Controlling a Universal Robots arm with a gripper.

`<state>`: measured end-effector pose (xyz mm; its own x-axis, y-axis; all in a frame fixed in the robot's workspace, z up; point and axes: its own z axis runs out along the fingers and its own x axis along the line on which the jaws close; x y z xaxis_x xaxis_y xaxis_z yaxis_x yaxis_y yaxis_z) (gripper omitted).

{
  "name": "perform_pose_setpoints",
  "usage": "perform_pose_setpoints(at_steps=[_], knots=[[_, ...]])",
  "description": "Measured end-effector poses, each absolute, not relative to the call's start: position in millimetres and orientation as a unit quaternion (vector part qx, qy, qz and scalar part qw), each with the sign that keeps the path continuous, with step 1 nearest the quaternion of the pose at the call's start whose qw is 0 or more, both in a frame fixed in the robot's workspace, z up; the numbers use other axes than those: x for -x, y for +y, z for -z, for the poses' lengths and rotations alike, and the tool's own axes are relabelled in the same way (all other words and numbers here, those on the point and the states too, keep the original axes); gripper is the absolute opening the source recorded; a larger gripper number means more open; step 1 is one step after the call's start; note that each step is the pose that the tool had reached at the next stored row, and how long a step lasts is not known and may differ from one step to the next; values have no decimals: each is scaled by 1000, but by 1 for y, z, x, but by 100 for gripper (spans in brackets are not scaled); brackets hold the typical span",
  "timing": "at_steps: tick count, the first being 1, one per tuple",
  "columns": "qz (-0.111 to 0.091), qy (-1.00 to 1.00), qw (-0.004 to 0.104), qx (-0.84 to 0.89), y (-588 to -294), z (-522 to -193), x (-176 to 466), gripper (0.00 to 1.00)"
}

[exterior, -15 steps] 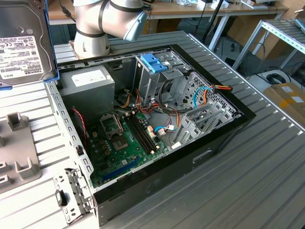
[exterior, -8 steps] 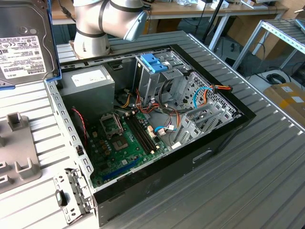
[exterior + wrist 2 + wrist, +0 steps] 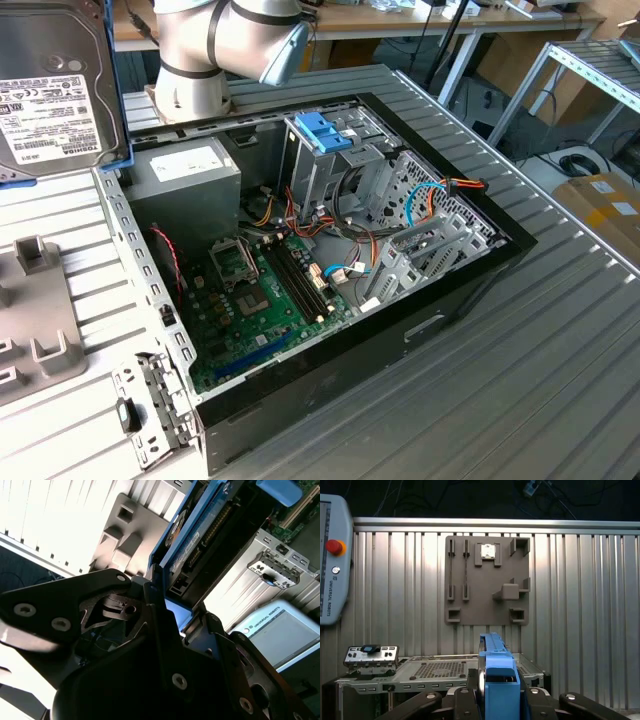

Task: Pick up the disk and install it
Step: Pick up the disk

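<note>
The gripper [image 3: 499,700] clamps its fingers across the thin end of the disk [image 3: 55,85], holding it upright in the air just outside the open computer case [image 3: 400,340], probably to keep its blue side rails [image 3: 119,100] free.

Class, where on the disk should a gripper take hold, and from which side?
Probably across the thin, blue-framed edge of the disk, coming edge-on: its two broad flat faces give parallel pinch surfaces. The gripper holds it so, a finger on each face.

The disk [image 3: 52,70] shows shiny metal, apparently plastic-framed; ribbed matt metal table [image 3: 520,380].
</note>
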<state>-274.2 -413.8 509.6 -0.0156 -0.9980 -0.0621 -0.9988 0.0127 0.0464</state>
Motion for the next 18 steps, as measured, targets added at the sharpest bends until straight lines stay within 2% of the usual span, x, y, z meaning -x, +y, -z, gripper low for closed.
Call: perform_pose_setpoints(at_steps=[18], knots=[[-38,712,6,702,-414,-509,268,37]])
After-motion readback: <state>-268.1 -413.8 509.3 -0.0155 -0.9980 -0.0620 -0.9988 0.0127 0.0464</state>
